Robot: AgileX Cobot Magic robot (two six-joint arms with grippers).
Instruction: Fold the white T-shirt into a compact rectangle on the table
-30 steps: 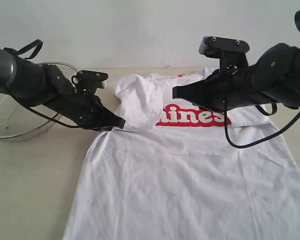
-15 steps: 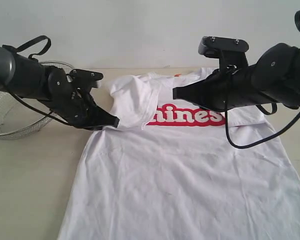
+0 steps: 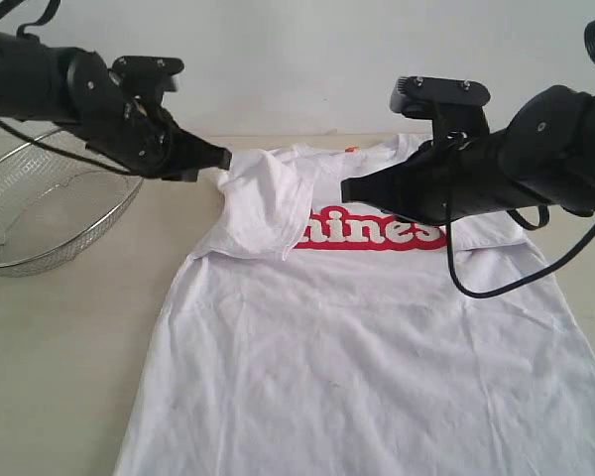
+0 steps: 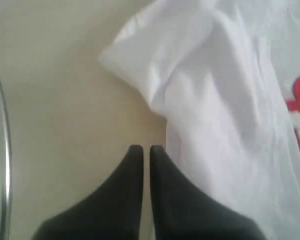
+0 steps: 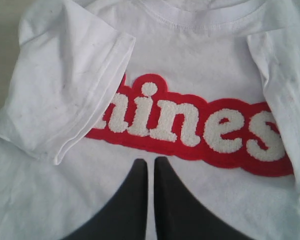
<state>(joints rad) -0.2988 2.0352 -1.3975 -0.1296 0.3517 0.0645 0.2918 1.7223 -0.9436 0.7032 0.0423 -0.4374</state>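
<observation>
**Sleeve (image 3: 263, 203) down, my left gripper (image 3: 223, 157) pulls back at upper left.**
It has lifted off the sleeve, now folded over the chest of the shirt (image 3: 357, 337) at centre frame; two folds done. Both are closed and empty, right gripper (image 3: 345, 186) above the red lettering (image 3: 377, 230). Pale worktop (image 3: 69, 337), basket (image 3: 40, 213) at left, plain wall (image 3: 297, 59) behind.

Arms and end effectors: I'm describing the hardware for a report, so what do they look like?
The left arm and right arm are thick, rounded and matt black, with no markings showing. The left end effector and right end effector each have two black fingers tapering to narrow tips. A flat black bracket sits on the right wrist, and a loose black cable loops beneath that arm.
</observation>
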